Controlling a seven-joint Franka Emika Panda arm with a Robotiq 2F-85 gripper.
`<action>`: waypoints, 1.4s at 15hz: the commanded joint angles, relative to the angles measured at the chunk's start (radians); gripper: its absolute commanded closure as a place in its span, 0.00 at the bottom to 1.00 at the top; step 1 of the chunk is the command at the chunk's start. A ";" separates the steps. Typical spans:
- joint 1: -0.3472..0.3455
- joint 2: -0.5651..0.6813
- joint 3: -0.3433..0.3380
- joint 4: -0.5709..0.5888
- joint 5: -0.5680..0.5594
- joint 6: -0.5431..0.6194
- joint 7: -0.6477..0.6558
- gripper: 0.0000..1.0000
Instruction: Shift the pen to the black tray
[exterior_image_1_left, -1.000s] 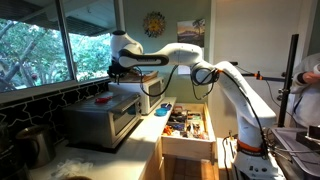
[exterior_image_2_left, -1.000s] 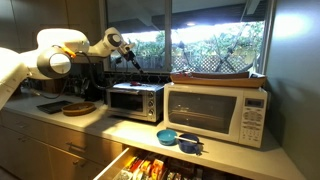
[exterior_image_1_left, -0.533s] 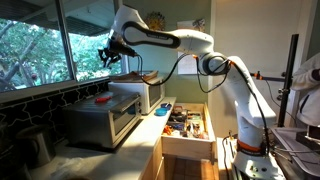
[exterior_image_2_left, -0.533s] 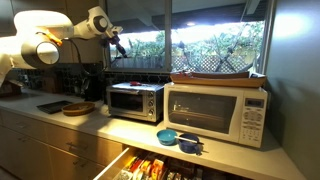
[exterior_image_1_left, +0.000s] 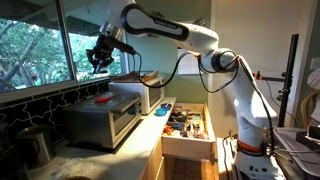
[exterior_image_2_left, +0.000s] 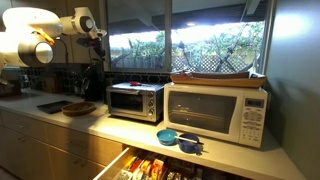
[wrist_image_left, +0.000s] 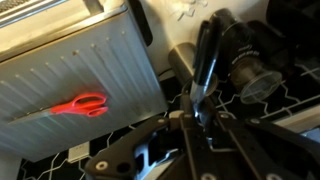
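Whereas tool (exterior_image_1_left: 100, 55) hung just above toaster oven (exterior_image_1_left: 105, 115) a second ago, now raised beside window (exterior_image_1_left: 40, 45); narrowed onto black pen (wrist_image_left: 207, 60).

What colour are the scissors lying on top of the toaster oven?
The scissors are red, clearest in the wrist view.

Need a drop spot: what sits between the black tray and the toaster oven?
A brown round dish, beside the tray, in an exterior view.

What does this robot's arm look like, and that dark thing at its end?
The arm is glossy white, made of rounded tubular segments with dark joint bands; a black cable loops beneath it. The gripper is black, with slim jointed fingers.
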 joint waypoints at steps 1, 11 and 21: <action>0.011 0.003 0.006 0.000 -0.003 -0.002 0.002 0.86; -0.001 0.005 0.001 0.005 -0.004 -0.001 0.003 0.96; 0.090 0.013 0.214 -0.140 0.276 -0.046 0.039 0.96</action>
